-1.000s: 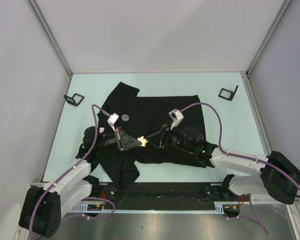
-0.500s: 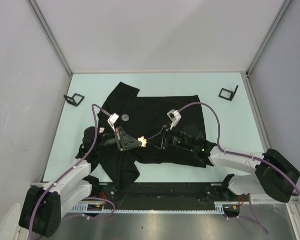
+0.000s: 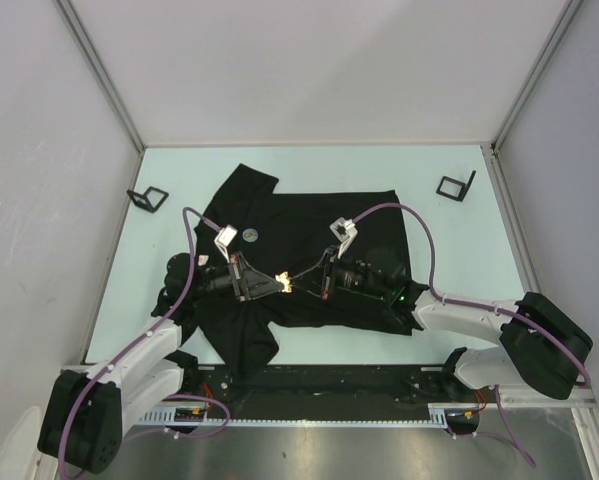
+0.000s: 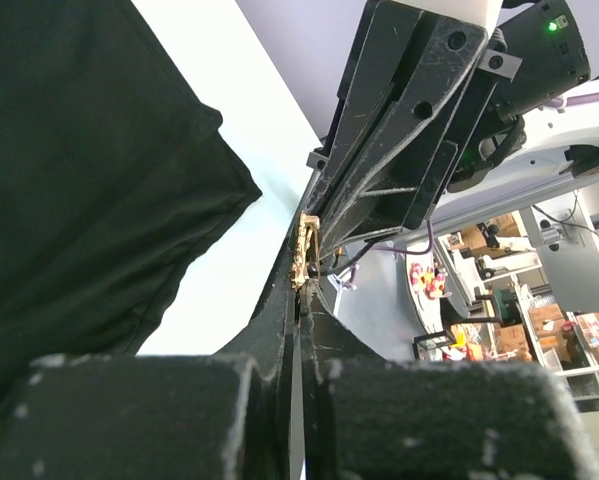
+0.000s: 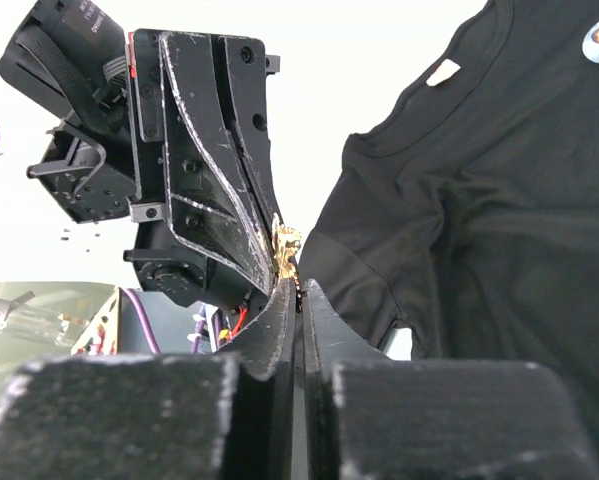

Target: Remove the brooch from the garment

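The two grippers meet nose to nose over the near middle of the garment [image 3: 364, 215], since the small gold brooch [image 3: 287, 283] sits between their tips and each needs purchase on it. The left gripper [image 3: 278, 285] comes in from the left, fingers pressed fully together on the brooch. The right gripper [image 3: 298, 283] reaches from the right, jaws shut on its other side. Both arms stretch low, nearly level over the table [image 3: 459, 240]. The brooch looks raised above the flat cloth; whether its pin is free, I can't tell.
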`<state>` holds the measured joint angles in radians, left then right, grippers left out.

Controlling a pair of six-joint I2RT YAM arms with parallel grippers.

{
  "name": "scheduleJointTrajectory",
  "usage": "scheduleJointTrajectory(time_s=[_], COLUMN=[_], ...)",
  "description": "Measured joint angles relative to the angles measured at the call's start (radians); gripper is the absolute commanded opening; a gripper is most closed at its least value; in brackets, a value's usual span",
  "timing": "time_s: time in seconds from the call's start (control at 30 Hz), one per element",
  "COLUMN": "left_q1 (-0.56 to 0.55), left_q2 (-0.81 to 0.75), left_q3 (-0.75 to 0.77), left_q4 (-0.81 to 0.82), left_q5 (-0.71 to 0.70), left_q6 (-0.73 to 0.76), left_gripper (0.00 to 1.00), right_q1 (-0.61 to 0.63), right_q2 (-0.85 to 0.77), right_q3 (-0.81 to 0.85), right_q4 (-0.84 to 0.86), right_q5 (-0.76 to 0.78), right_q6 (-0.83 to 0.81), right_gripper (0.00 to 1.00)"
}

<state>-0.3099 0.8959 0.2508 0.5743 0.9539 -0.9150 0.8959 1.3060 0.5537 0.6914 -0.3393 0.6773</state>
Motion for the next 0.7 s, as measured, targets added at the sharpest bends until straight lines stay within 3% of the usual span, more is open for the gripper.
scheduleJointTrajectory(time_s=[0.1, 0.17, 0.2, 0.3, 0.43, 0.7], left_q1=[0.000, 0.000, 0.000, -0.001, -0.002, -0.002], left_q2=[0.000, 0.000, 0.000, -0.002, -0.031, -0.009], left_q3=[0.000, 0.000, 0.001, 0.027, 0.120, 0.419], left_q4=[0.012, 0.015, 0.013, -0.058, -0.246, -0.643], left_q5=[0.000, -0.001, -0.002, -0.008, -0.049, -0.194], left_q6=[-0.002, -0.002, 0.001, 0.021, 0.093, 0.325], left_gripper=[0.04, 0.18, 0.34, 0.53, 0.59, 0.61], right_q1=[-0.005, -0.006, -0.006, -0.004, -0.023, -0.145], right_q2=[0.002, 0.003, 0.003, -0.002, -0.058, -0.126], right_q3=[0.000, 0.000, 0.000, 0.000, 0.000, 0.096], right_q4=[0.017, 0.022, 0.023, 0.002, -0.126, -0.478], right_q5=[-0.009, -0.010, -0.009, 0.027, 0.149, 0.588], right_q6=[0.005, 0.007, 0.007, -0.004, -0.039, -0.219], right_gripper=[0.00, 0.00, 0.00, 0.00, 0.00, 0.00])
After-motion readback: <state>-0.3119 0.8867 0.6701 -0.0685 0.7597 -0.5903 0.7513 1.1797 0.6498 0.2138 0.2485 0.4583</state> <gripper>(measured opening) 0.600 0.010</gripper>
